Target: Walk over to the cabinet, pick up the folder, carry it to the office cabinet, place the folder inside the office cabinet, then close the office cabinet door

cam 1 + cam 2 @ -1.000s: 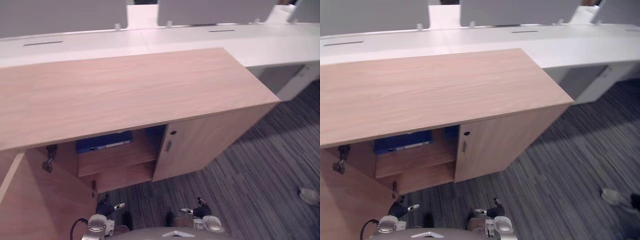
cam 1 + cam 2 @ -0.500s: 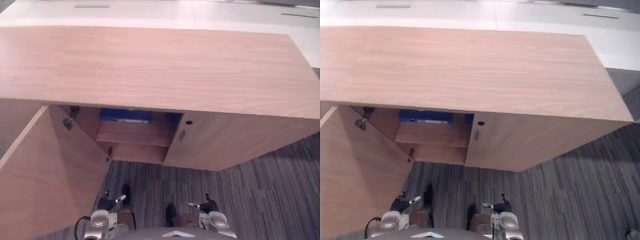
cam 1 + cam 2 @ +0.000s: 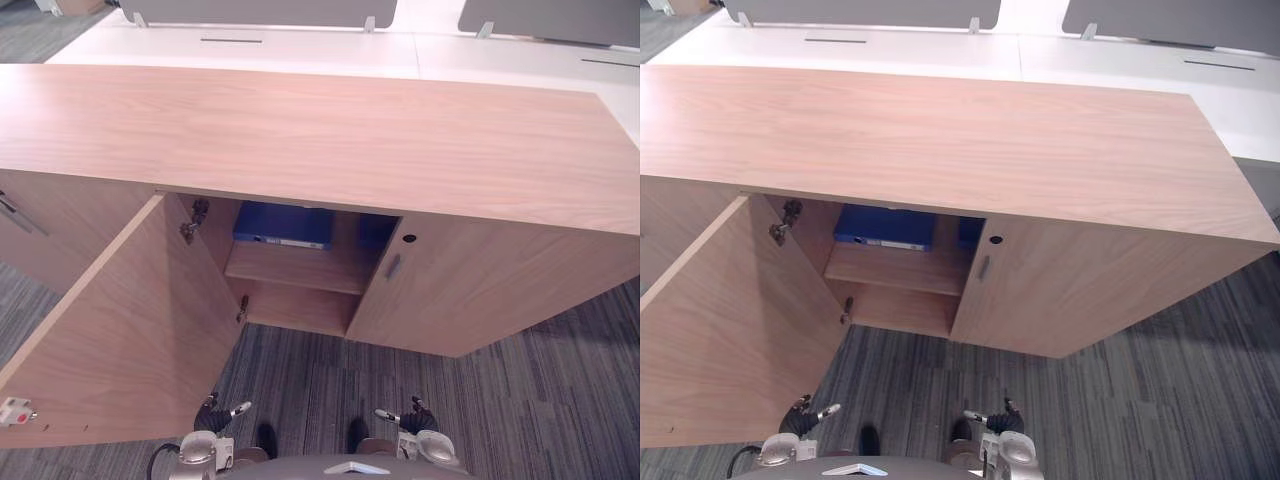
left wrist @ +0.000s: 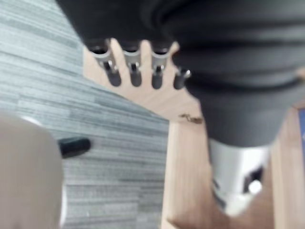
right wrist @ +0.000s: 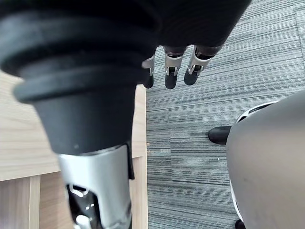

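1. Looking down in the left eye view: office cabinet point(image 3: 330, 130), long and box-shaped, in pale wood-grain laminate with a flat matte top, spread across 12 o'clock. Left door point(image 3: 130, 320) swung wide toward 8 o'clock, metal hinge point(image 3: 192, 222) at its inner edge. Right door point(image 3: 480, 290) closed, flat-faced, with a slim handle point(image 3: 393, 266) and a round keyhole point(image 3: 409, 239). Folder point(image 3: 283, 225), blue and slab-shaped with a pale strip along its edge, resting on the upper shelf point(image 3: 300, 270) inside the uncovered compartment, at 9 o'clock of the keyhole. Left hand point(image 3: 222, 412) at 7 o'clock and right hand point(image 3: 405, 415) at 5 o'clock, low over grey carpet point(image 3: 520, 400) with fine stripes, well apart from the folder.
2. Turning to the right eye view: same cabinet, folder on the same shelf. Smooth white desk point(image 3: 940, 50) behind the cabinet at 12 o'clock, flat grey partition panels point(image 3: 860, 12) upright along it.
3. Moving to the left wrist view: dark ribbed cover, then silver fingers point(image 4: 135, 74) with dark tips in a straight, relaxed row, uncurled, nothing in their grasp. Pale laminate and striped carpet past them.
4. Ending with the right wrist view: same ribbed cover and silver, dark-tipped fingers hanging straight, uncurled and empty. Striped carpet and a pale wooden edge past them.
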